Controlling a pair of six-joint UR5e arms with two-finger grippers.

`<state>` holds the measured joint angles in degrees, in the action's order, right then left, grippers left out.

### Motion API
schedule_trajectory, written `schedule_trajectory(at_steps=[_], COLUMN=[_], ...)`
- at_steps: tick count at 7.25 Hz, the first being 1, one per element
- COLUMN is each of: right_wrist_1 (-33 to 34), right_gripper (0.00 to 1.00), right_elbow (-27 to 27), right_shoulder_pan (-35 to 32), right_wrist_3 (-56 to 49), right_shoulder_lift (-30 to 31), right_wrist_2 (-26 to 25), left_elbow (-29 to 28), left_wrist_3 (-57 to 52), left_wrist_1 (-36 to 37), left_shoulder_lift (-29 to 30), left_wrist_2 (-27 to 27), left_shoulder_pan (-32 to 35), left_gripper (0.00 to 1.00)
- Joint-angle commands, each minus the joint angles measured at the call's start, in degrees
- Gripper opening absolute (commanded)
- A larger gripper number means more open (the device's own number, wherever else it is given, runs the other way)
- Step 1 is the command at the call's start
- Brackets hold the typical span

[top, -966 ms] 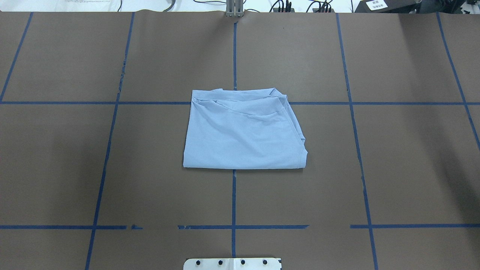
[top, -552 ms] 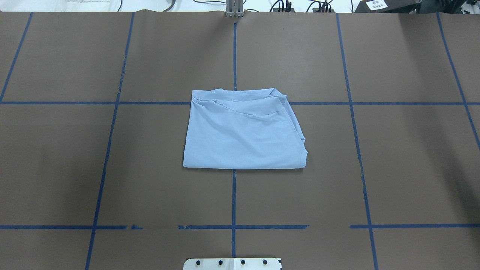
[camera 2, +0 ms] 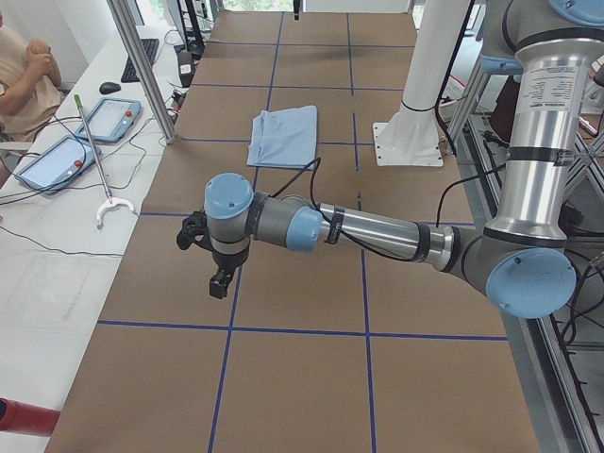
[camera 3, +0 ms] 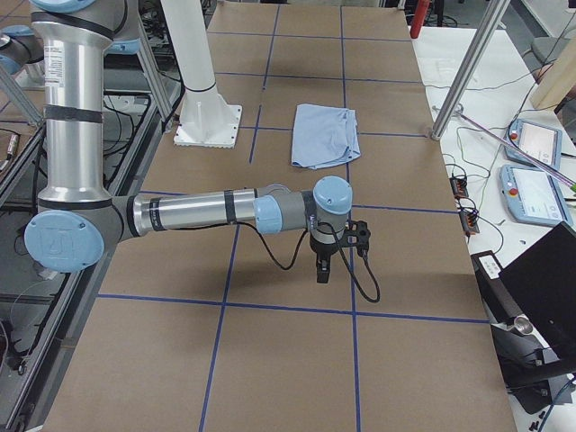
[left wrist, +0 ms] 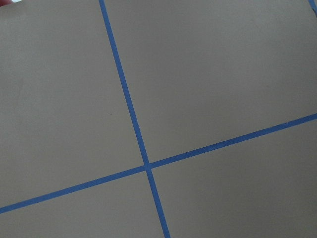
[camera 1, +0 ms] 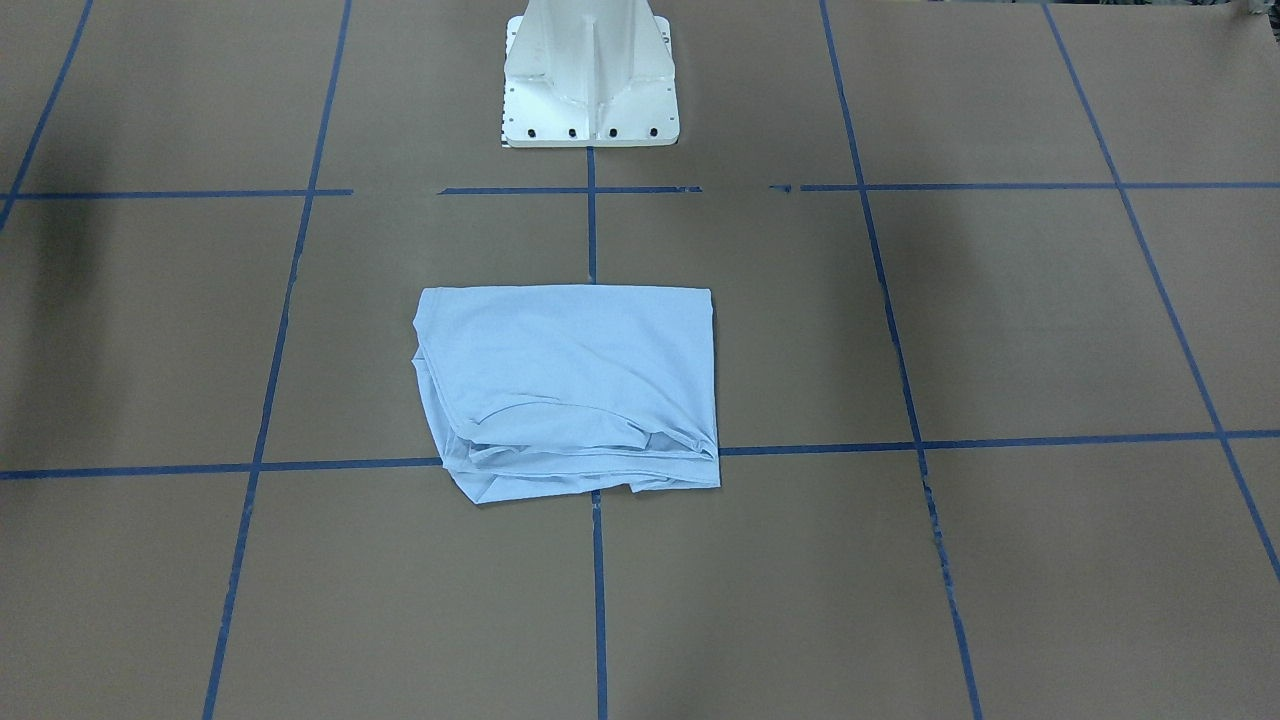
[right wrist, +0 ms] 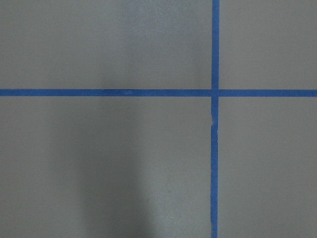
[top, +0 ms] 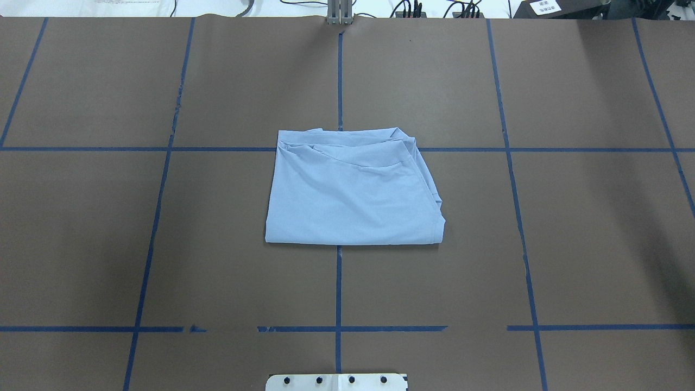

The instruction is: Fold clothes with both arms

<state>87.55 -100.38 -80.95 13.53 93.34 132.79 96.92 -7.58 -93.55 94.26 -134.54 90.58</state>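
Note:
The light blue T-shirt (top: 353, 195) lies folded into a rough rectangle at the table's middle, layered edges on its far side; collar, label and print are hidden. It also shows in the front view (camera 1: 570, 385) and both side views (camera 2: 283, 137) (camera 3: 326, 135). My left gripper (camera 2: 219, 283) hangs above bare table far to the shirt's left, empty. My right gripper (camera 3: 322, 270) hangs above bare table far to its right, empty. Whether either is open or shut I cannot tell. Both wrist views show only brown table and blue tape lines, but for a bit of something red and white in the left one's top left corner.
The white pedestal base (camera 1: 590, 80) stands at the robot's side of the table (top: 570, 217). Metal posts (camera 2: 142, 71) (camera 3: 468, 76) stand at the far edge. Tablets (camera 2: 52, 160) and cables lie on the operators' white bench, where a person (camera 2: 24, 66) sits.

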Motion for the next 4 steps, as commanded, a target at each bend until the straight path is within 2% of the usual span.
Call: schedule_trajectory(at_steps=[1,2,3,4], right_wrist_1=[-0.27,-0.18,-0.18,-0.71], right_gripper=[1.0,1.0,1.0,1.0], right_elbow=[-0.08,0.09,0.27,0.62], right_shoulder_pan=[0.01,0.09,0.18,0.53], right_wrist_3=[0.01,0.01,0.01,-0.26], right_shoulder_lift=[-0.08,-0.08,-0.08,-0.35], right_wrist_2=[0.1,0.1,0.1,-0.6], left_elbow=[1.42,2.3,1.87,0.82], left_wrist_3=[-0.15,0.19,0.72,0.73], left_wrist_1=[-0.76,-6.07,-8.47,-7.19], left_shoulder_lift=[-2.13,-7.46,-8.2,-7.69], left_wrist_2=[2.94,3.4,3.23,3.06], left_shoulder_pan=[0.3,0.12,0.21,0.03], left_gripper=[1.0,1.0,1.0,1.0])
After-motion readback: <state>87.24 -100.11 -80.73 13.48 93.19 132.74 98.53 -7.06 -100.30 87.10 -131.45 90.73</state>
